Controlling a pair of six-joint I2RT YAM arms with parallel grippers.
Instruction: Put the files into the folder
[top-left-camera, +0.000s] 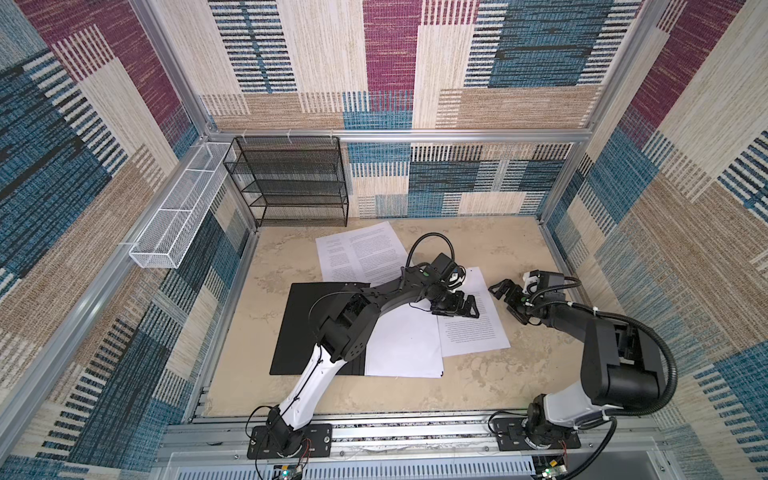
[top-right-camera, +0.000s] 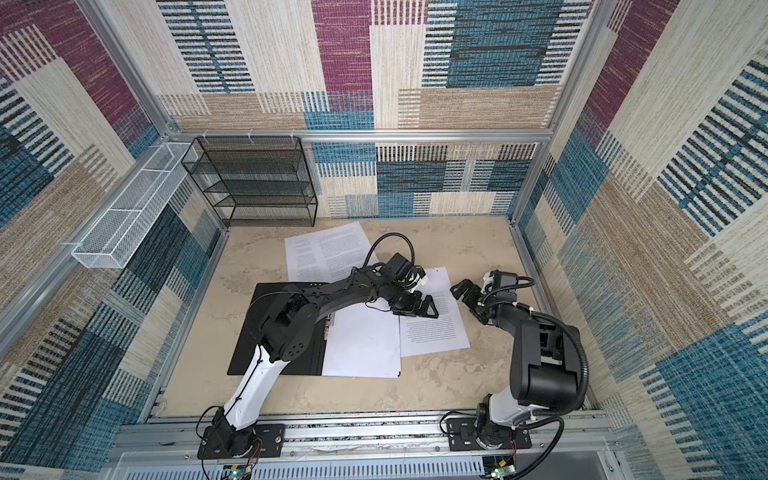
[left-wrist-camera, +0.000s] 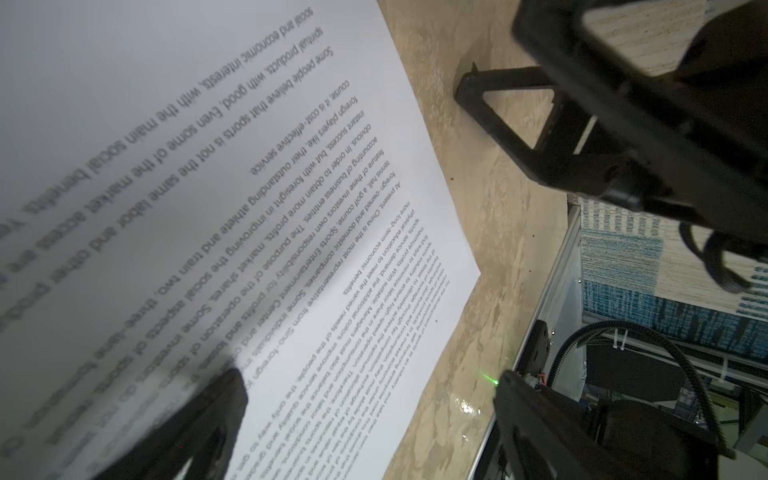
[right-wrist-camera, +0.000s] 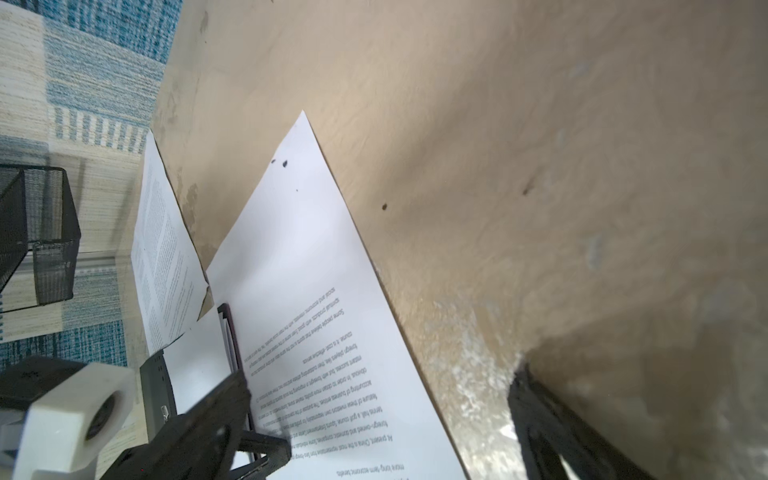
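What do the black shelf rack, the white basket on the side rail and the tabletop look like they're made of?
Black shelf rack: probably metal wire mesh with a matte black coating; its fine grid is see-through. White basket: seemingly similar mesh, painted white. Tabletop: beige and mottled like stone, with a slight sheen; it may be a printed laminate, but that cannot be told.

- files (top-left-camera: 473, 332): thin white paper, matt, smooth.
- folder (top-left-camera: 291, 332): inside face black, matt, smooth.
- table (top-left-camera: 478, 245): mottled beige, stone-look, faint sheen.
- shelf rack (top-left-camera: 291, 183): black wire mesh.
- basket (top-left-camera: 178, 216): white wire mesh.
- walls (top-left-camera: 83, 208): woven, coarse.
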